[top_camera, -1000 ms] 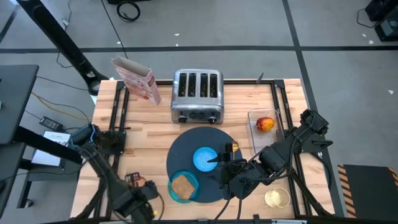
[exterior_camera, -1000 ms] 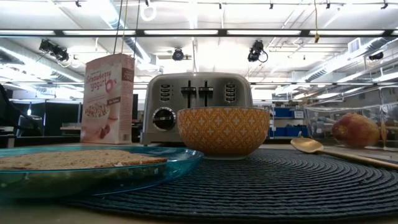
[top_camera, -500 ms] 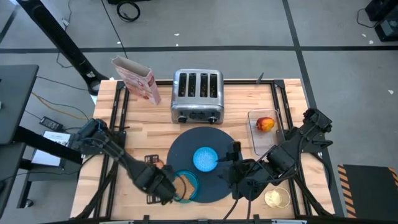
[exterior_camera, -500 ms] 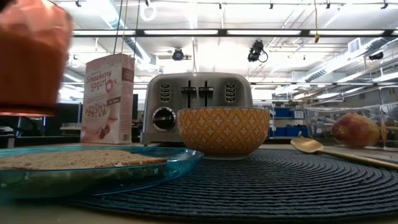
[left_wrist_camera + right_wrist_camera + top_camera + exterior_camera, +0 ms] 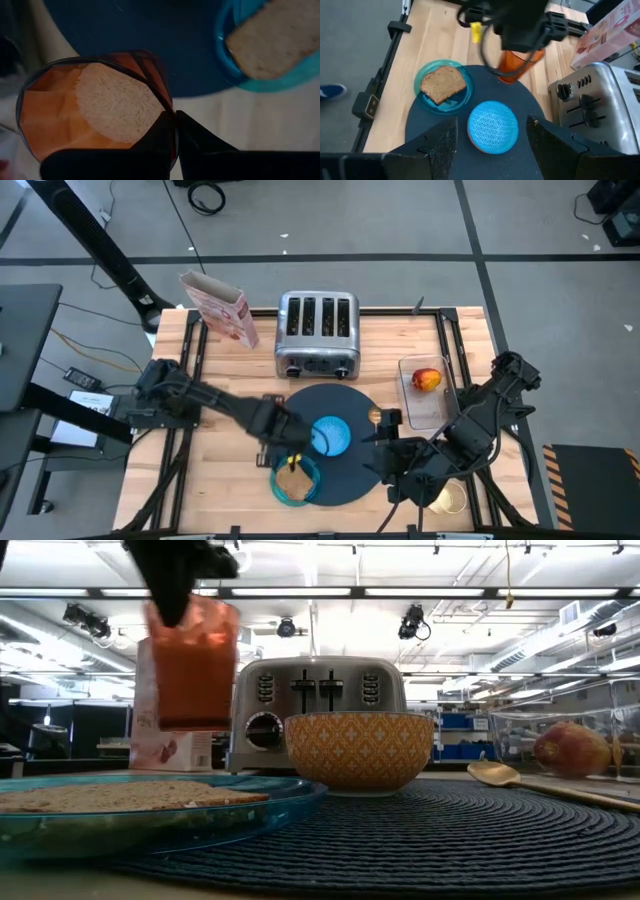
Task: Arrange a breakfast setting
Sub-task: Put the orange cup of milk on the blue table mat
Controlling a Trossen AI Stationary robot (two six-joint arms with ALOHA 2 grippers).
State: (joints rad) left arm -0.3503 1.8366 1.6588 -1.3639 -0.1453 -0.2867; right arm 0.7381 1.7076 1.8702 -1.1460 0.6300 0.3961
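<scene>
Right pincer [image 5: 385, 455]: near the table's [image 5: 230, 375] front edge, hovering by the mat's right rim, fingers spread, empty.
Plate [image 5: 296, 480]: glossy teal disc, overlapping the mat's front-left rim, bearing the rough toast [image 5: 293, 479].
Left pincer [image 5: 174, 131]: pinching the rim of the translucent copper cup [image 5: 193, 661], held aloft over the mat's left edge.
Mat [image 5: 340, 470]: round, woven, navy, table centre.
Bowl [image 5: 331, 435]: patterned blue, mid-mat.
Toaster [image 5: 317, 335]: chrome, rear centre.

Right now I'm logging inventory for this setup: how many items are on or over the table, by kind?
Dishware: 5 – bowl, plate, glass, clear tray, cup held in the left gripper
Food: 2 – toast, fruit
Cutlery: 1 – spoon
Mat: 1
Toaster: 1
Cereal box: 1
Total: 11
</scene>
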